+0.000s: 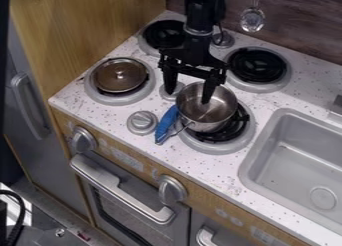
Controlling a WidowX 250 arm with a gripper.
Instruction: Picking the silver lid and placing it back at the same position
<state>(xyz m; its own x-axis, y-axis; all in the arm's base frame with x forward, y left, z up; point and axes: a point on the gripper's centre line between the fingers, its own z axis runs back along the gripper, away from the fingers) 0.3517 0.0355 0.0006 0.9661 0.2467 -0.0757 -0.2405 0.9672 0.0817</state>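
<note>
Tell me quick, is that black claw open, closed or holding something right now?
Gripper: open, fingers spread wide apart at the metal pot, holding nothing.

No lettering, number or sign can be read. Pale printed marks (127,159) stand on the wooden front strip (202,201) between one knob (83,139) and another knob (172,190), and fainter marks (229,217) lie farther right along the same strip, all too small to make out

A toy kitchen, shown by its stove burners (220,146), grey sink (274,167) and oven door handle (120,188).
</note>
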